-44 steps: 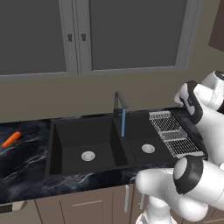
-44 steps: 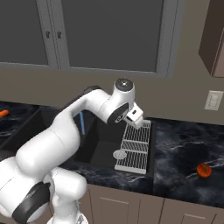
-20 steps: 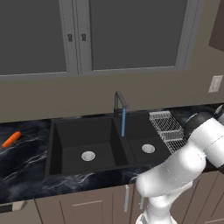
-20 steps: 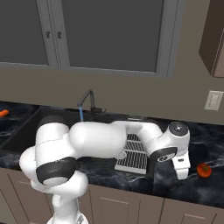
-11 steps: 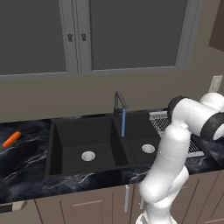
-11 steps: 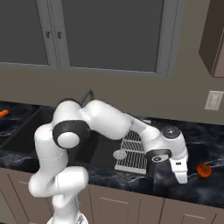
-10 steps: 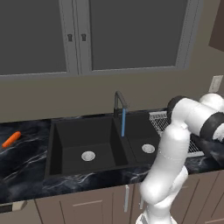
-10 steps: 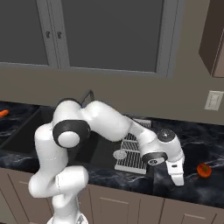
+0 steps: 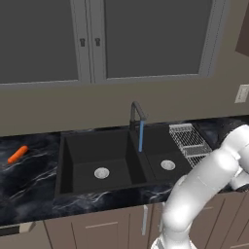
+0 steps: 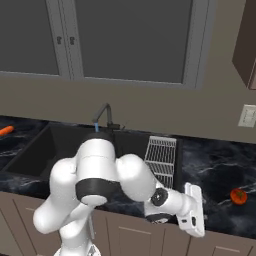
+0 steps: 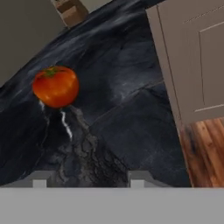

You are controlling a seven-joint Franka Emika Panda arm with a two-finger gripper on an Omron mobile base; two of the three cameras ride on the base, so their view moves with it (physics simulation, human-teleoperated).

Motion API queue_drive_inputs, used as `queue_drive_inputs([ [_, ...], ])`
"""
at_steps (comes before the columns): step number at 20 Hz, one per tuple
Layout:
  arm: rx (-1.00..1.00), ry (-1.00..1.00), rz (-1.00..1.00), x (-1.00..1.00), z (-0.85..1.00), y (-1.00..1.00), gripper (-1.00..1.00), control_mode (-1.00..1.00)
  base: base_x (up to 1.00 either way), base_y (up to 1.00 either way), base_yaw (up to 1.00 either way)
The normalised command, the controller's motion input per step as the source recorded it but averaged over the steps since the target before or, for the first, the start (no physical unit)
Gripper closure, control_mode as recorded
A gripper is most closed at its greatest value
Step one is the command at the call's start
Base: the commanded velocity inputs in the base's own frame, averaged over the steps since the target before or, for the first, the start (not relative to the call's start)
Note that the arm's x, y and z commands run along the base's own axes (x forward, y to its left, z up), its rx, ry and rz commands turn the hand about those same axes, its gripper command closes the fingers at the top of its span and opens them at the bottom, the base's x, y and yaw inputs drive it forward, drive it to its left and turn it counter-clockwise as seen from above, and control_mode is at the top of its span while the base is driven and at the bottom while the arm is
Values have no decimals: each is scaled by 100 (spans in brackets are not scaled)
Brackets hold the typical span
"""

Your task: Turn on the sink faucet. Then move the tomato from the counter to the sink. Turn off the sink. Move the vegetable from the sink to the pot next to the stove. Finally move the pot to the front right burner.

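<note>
Counter (image 10: pixel 210 170) of black veined marble running right of the sink (image 9: pixel 104 155), with water streaming from the sink faucet (image 9: pixel 137 113) into the basin. Wire rack (image 10: pixel 161 156) lying between sink and the open stretch of worktop. Arm reaching low and rightward past the front edge, hand hanging just beyond the counter lip near the cabinet fronts. Tomato (image 10: pixel 238 196) resting on the counter well right of the sink, near the front edge, apart from everything else. In the hand view, tomato (image 11: pixel 56 86) up and to the left of the gripper (image 11: pixel 85 177), not between the tips; round, so no long axis to match. Fingers (image 11: pixel 138 176) parted, nothing held; exact spread hard to tell. Likely need: shifting toward the tomato before closing. Bare counter all round it; cabinet door (image 11: pixel 192 57) and counter edge close on the other side.
</note>
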Motion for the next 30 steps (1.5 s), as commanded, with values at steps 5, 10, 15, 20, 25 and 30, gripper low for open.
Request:
queue_drive_inputs([
  [5, 19, 5, -3, 0, 51, -68, -100, -100, 0, 0, 0],
  [10, 19, 8, -4, 0, 65, -65, -100, -100, 0, 0, 0],
  [15, 20, 9, -1, 4, 31, -52, -100, -100, 0, 0, 0],
  [20, 20, 0, 4, 10, 40, -59, -100, -100, 0, 0, 0],
  [25, 19, 5, 0, 6, 68, -59, -100, -100, 0, 0, 0],
  [30, 18, 10, 0, 19, 42, -43, -100, -100, 0, 0, 0],
])
